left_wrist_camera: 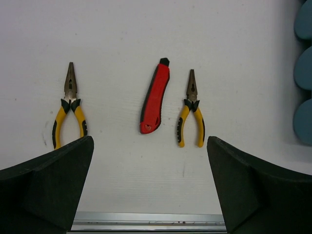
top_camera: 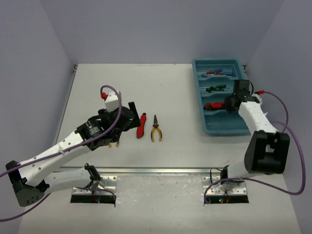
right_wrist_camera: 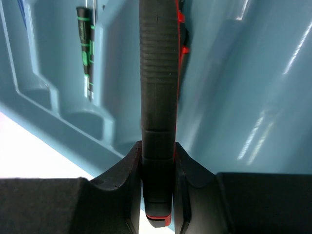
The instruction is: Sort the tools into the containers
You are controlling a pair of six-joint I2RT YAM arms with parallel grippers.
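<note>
The right claw [right_wrist_camera: 157, 158] is clamping a red knife [right_wrist_camera: 157, 73] in the tray [top_camera: 229, 127]. The left claw [left_wrist_camera: 150, 141] is hanging wide open (holding nothing) above the worktop [left_wrist_camera: 243, 48].

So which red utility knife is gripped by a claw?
The knife at the tray, clamped in the right claw; the other knife lies free on the table between two pliers.

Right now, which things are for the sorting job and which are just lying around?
For the job: pliers, second pliers, loose red knife, held red knife, right gripper, green screwdriver, teal tray.
Just lying about: purple cables, metal base plates.
</note>
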